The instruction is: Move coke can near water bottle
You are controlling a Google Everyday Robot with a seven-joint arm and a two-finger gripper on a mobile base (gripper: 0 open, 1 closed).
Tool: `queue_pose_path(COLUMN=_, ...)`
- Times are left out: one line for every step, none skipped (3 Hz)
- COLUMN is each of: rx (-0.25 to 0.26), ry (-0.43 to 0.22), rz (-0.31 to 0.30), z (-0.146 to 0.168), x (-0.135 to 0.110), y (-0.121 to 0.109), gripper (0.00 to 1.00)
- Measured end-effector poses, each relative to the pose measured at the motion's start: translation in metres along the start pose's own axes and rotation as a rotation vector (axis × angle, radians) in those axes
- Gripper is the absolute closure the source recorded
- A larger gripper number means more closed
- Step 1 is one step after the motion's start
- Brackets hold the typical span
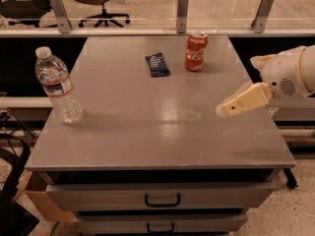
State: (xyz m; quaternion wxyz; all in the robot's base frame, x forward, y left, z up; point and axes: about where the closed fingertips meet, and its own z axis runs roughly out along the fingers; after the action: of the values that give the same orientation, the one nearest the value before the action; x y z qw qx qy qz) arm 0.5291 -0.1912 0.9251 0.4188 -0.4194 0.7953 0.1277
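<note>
The red coke can (196,51) stands upright at the far side of the grey table (147,132), right of centre. The clear water bottle (58,86) with a white cap stands upright near the table's left edge. My gripper (226,109) comes in from the right edge, above the table's right side, well in front of and to the right of the can. It holds nothing that I can see.
A dark blue snack packet (157,64) lies flat just left of the can. A rail with metal posts (182,4) runs behind the table. Drawers with handles (162,199) are below the front edge. A cardboard box (42,200) sits at the lower left.
</note>
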Motion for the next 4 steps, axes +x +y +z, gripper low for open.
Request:
queue_pose_path(rx=0.061, ry=-0.211, rz=0.0, z=0.016, x=-0.027, y=-0.021, gripper=0.0)
queue_pose_path(rx=0.199, ry=-0.337, rz=-0.013, z=0.015, x=-0.046, y=-0.06, gripper=0.0)
queue_pose_path(rx=0.274, ry=-0.357, rz=-0.012, z=0.011, x=-0.053, y=-0.077, gripper=0.0)
queue_pose_path(rx=0.273, ry=-0.357, rz=-0.012, z=0.011, x=-0.053, y=-0.077, gripper=0.0)
